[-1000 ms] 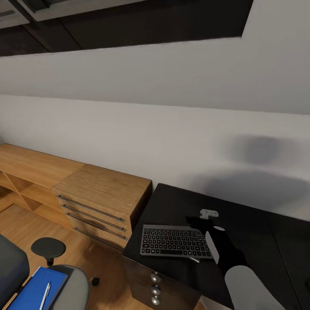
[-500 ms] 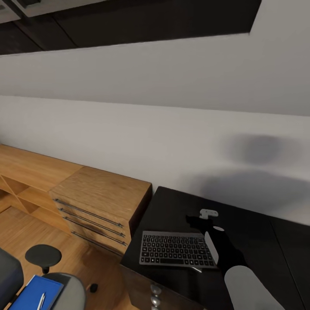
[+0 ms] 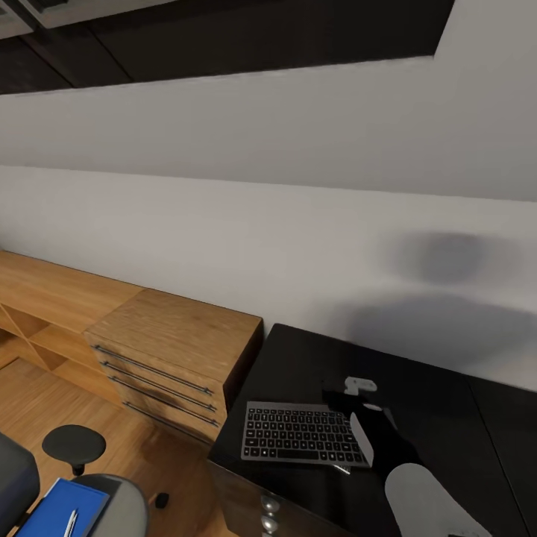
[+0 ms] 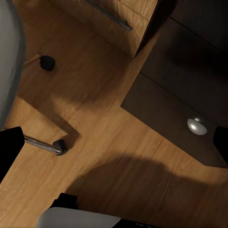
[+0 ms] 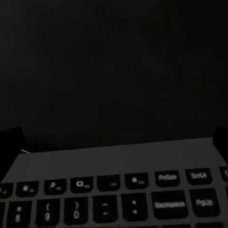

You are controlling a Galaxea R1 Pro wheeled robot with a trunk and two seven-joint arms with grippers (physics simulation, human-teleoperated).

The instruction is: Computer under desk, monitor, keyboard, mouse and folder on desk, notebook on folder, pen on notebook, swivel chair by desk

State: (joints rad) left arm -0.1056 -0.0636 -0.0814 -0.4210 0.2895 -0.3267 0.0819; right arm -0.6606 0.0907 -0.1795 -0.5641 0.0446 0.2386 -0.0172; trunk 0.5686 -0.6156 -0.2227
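The keyboard (image 3: 304, 434) lies flat on the black desk (image 3: 440, 395), near the desk's front left corner, its long side running along the front edge. The right gripper (image 3: 356, 399) hangs over the keyboard's back edge, near its right end. In the right wrist view the keyboard (image 5: 118, 190) fills the near part of the picture with the bare desk top (image 5: 114, 71) beyond it, and the two dark fingertips (image 5: 10, 145) stand wide apart at either edge with nothing between them (so the jaws are spread and hold nothing).

The left wrist view looks down on the wooden floor (image 4: 118, 156), a desk drawer front with a round silver knob (image 4: 197, 126), and a chrome leg with a caster (image 4: 59, 146) of the swivel chair (image 3: 119, 507). That gripper's dark fingertips (image 4: 9, 152) also sit far apart at the picture's edges, empty.

To the near left the chair's grey seat carries the blue folder (image 3: 56, 511), with the white pen (image 3: 71, 520) lying on it. One black armrest pad (image 3: 73, 444) shows above it. Left of the desk, a narrow gap away, stands a light wooden drawer unit (image 3: 168, 358) against the white wall (image 3: 268, 239).
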